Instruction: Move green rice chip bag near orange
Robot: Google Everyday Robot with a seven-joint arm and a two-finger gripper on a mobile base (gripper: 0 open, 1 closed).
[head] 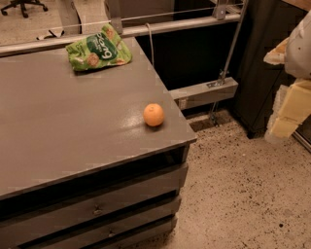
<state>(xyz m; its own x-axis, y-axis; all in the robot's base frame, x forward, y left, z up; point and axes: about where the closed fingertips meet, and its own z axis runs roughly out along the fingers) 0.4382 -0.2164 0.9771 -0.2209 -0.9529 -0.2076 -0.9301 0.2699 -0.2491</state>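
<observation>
— Where is the green rice chip bag (98, 49) to be found?

— It is seen lying flat on the grey tabletop (73, 136), close to the far edge and not far from the far right corner. Its printed face is turned up, so that the dark green oval logo and the pictured round rice cakes are shown. The pouch is set at a slant to the far edge.

— And the orange (154, 115)?

— The orange is placed near the right edge, toward the near right corner, with a small shadow cast beneath it. The two things are set well apart, and a wide stretch of bare tabletop is seen between them.

— Where is the gripper (290, 112) located?

— It is seen at the right border of the view, beyond the right edge of the tabletop and over the speckled floor (243, 194). Pale yellow blocks and a whitish upper part can be made out. It is well apart from both the bag and the orange. Whether it is set wide, narrow or closed on something cannot be told.

— What else is shown?

— Drawer fronts (97, 209) are seen below the near edge of the tabletop. A metal rail (146, 29) is run along behind the far edge, and a thin cable (149, 44) is hung down just past the far right corner. The base of an office chair (24, 6) is glimpsed at the far left of the view.
</observation>
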